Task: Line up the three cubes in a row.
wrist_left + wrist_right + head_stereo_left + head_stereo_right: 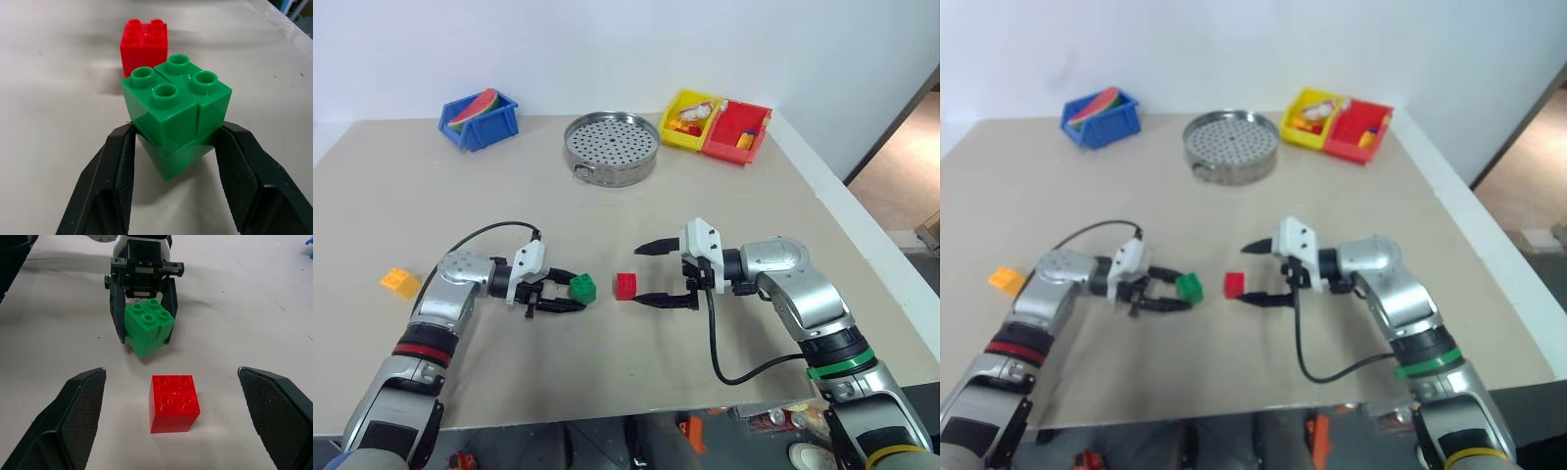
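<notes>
A: Green plastic, studs up and tilted: the green cube [176,112] sits clamped between the black jaws of the left gripper [570,294], a grip the left wrist view shows plainly. The head views give only a green block at the fingertips.

B: And the red cube [174,403]?

A: Flat on the table [607,392], just beside the green one but apart from it. The right wrist view frames it between the wide-spread jaws of the right gripper [646,274], which touch nothing. That view also faces the left gripper head-on, with its cube lifted clear of the table.

B: The third?

A: The orange-yellow cube [399,282] lies well apart, near the table's left edge, seen from the head cameras.

B: The surface?

A: A plain beige table against a white wall. Along the far side stand a blue bin [478,120], a perforated metal steamer tray [612,147], a yellow bin [690,119] and a red bin [736,130] touching each other. Past the right edge, bare floor.

B: Room to move?

A: Open tabletop between the arms and the far row, and between the grippers and the near edge.
</notes>
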Controlling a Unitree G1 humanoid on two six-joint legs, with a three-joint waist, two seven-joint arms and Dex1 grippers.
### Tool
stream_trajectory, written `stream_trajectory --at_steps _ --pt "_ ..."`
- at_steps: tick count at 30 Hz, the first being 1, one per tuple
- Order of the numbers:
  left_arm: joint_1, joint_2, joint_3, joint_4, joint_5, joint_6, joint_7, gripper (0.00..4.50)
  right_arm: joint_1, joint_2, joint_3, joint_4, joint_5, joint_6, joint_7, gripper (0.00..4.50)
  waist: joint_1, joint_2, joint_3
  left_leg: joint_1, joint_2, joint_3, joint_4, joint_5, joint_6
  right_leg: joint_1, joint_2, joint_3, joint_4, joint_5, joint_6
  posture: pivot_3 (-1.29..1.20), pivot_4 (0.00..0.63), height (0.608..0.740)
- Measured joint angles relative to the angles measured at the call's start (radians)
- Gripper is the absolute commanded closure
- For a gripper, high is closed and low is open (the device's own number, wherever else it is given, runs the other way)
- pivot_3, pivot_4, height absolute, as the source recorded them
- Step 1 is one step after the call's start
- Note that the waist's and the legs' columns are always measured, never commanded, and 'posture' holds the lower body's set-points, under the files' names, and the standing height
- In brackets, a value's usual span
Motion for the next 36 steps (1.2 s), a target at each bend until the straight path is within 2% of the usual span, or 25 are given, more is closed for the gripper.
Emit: stream_trajectory --at_steps 11,22,23,24,26,28,36 --pt "-0.063 -0.022 -0.023 0.135 0.056 -0.136 -0.038 2.45 0.026 -0.021 -0.006 -0.019 0.000 0.002 -0.013 0.00 0.001 0.000 0.000 0.000 -0.001 0.000 0.001 0.000 0.000 0.000 0.000 0.000 0.000 0.001 0.001 0.00 0.150 0.740" --pt "-0.104 -0.048 -0.024 0.217 0.082 -0.200 -0.038 2.45 0.030 -0.028 -0.006 -0.037 0.000 0.006 -0.018 0.00 0.002 0.000 0.000 0.000 -0.002 0.000 0.003 0.001 0.002 0.002 -0.002 0.001 0.000 0.001 0.001 0.00 0.150 0.740" --pt "-0.107 -0.049 -0.025 0.223 0.083 -0.202 -0.038 1.59 0.030 -0.028 -0.006 -0.037 0.000 0.006 -0.018 0.00 0.002 0.000 0.000 0.000 -0.002 0.000 0.003 0.001 0.002 0.002 -0.002 0.001 0.000 0.001 0.001 0.00 0.150 0.740" --pt "-0.114 -0.049 -0.028 0.240 0.094 -0.205 -0.031 1.36 0.030 -0.028 -0.006 -0.037 0.000 0.006 -0.019 0.00 0.002 0.000 0.000 0.000 -0.002 0.000 0.003 0.002 0.003 0.002 -0.002 0.001 0.000 0.002 0.001 0.00 0.150 0.740" --pt "-0.123 -0.050 -0.026 0.256 0.098 -0.208 -0.016 0.56 0.030 -0.028 -0.006 -0.039 0.000 0.007 -0.019 0.00 0.002 0.000 0.000 0.000 -0.002 0.000 0.003 0.002 0.003 0.002 -0.002 0.001 0.000 0.002 0.001 0.00 0.150 0.740" --pt "-0.140 -0.050 -0.026 0.267 0.113 -0.226 -0.002 0.04 0.031 -0.028 -0.006 -0.039 0.000 0.007 -0.019 0.00 0.002 0.000 0.000 0.000 -0.002 0.000 0.003 0.002 0.003 0.002 -0.001 0.001 0.000 0.003 0.003 0.00 0.150 0.740" --pt "-0.148 -0.042 -0.027 0.275 0.127 -0.272 0.012 0.04 0.031 -0.028 -0.006 -0.039 0.000 0.007 -0.019 0.00 0.002 0.000 0.000 0.001 -0.002 0.000 0.003 0.003 0.004 0.002 -0.001 0.001 0.000 0.003 0.001 0.00 0.150 0.740"
